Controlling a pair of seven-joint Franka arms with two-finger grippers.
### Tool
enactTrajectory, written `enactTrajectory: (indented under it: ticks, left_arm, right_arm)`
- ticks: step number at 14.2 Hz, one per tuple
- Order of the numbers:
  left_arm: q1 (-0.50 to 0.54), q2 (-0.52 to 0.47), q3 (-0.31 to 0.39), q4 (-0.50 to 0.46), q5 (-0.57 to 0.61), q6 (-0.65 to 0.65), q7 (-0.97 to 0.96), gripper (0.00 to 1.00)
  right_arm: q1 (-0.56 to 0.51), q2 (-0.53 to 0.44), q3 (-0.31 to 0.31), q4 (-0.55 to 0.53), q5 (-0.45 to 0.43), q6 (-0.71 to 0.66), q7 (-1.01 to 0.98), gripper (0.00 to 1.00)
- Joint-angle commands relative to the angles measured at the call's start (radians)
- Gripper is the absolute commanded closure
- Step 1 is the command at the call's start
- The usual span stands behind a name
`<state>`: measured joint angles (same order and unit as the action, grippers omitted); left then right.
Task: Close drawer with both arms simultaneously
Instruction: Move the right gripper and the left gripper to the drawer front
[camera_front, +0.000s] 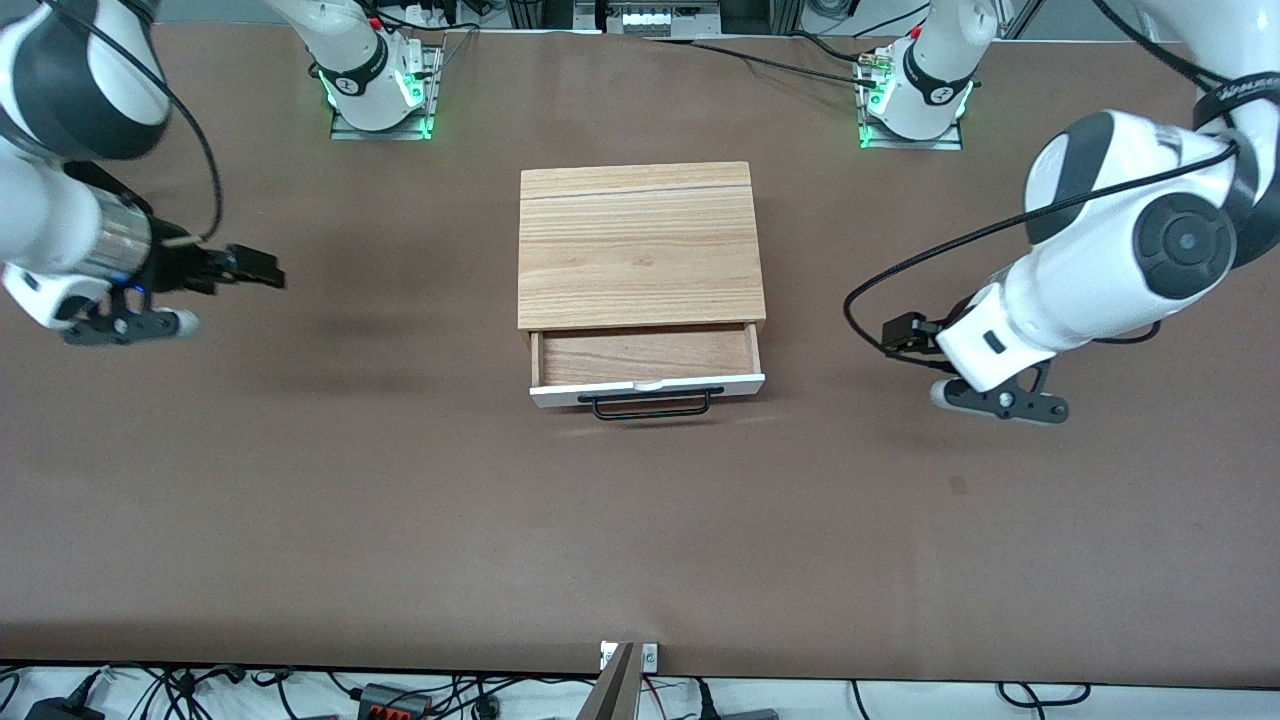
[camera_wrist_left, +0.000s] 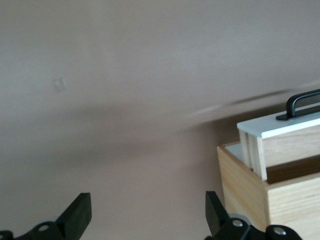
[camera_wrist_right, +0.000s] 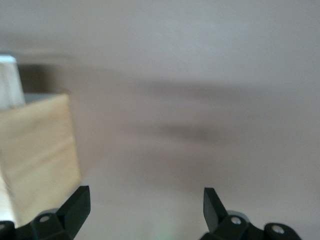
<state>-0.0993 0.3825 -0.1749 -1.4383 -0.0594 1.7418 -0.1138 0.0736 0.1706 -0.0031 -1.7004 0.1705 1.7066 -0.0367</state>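
Note:
The light oak-grain box (camera_front: 640, 245) sits mid-table. Its drawer (camera_front: 645, 357) is pulled partly out toward the front camera and looks empty, with a white front panel (camera_front: 647, 388) and a black wire handle (camera_front: 650, 403). My left gripper (camera_front: 902, 335) is open and empty, above the table beside the box at the left arm's end. In the left wrist view (camera_wrist_left: 148, 215) the box corner (camera_wrist_left: 250, 192), white panel (camera_wrist_left: 280, 127) and handle (camera_wrist_left: 302, 102) show. My right gripper (camera_front: 255, 267) is open and empty above the table toward the right arm's end; the box side (camera_wrist_right: 37, 145) shows in the right wrist view (camera_wrist_right: 146, 210).
The brown table (camera_front: 400, 520) stretches bare around the box. Both arm bases (camera_front: 378, 85) (camera_front: 915, 95) with green lights stand along the table edge farthest from the camera. Cables and a small bracket (camera_front: 628, 665) lie at the edge nearest the camera.

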Motion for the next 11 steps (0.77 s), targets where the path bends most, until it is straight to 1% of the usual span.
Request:
enactTrajectory:
  ticks: [1, 4, 6, 8, 9, 11]
  left_arm:
    - [-0.032, 0.071, 0.002, 0.065, -0.011, 0.028, -0.044, 0.00]
    - [-0.072, 0.125, 0.002, 0.070, -0.011, 0.109, -0.098, 0.00]
    - [-0.088, 0.179, 0.000, 0.099, -0.017, 0.151, -0.116, 0.00]
    - [-0.112, 0.237, 0.000, 0.142, -0.098, 0.156, -0.115, 0.00]
    - [-0.122, 0.260, 0.002, 0.151, -0.132, 0.168, -0.116, 0.00]
    - [-0.125, 0.286, 0.002, 0.151, -0.209, 0.232, -0.116, 0.00]
  right_arm:
    - [0.064, 0.073, -0.001, 0.021, 0.076, 0.137, 0.021, 0.00]
    - [0.149, 0.151, -0.001, 0.019, 0.174, 0.324, 0.024, 0.00]
    - [0.192, 0.197, -0.001, 0.021, 0.228, 0.448, 0.060, 0.00]
    - [0.253, 0.254, -0.001, 0.021, 0.271, 0.600, 0.102, 0.00]
    - [0.287, 0.282, -0.001, 0.021, 0.277, 0.689, 0.115, 0.00]
    - [0.353, 0.337, -0.001, 0.021, 0.277, 0.848, 0.141, 0.00]
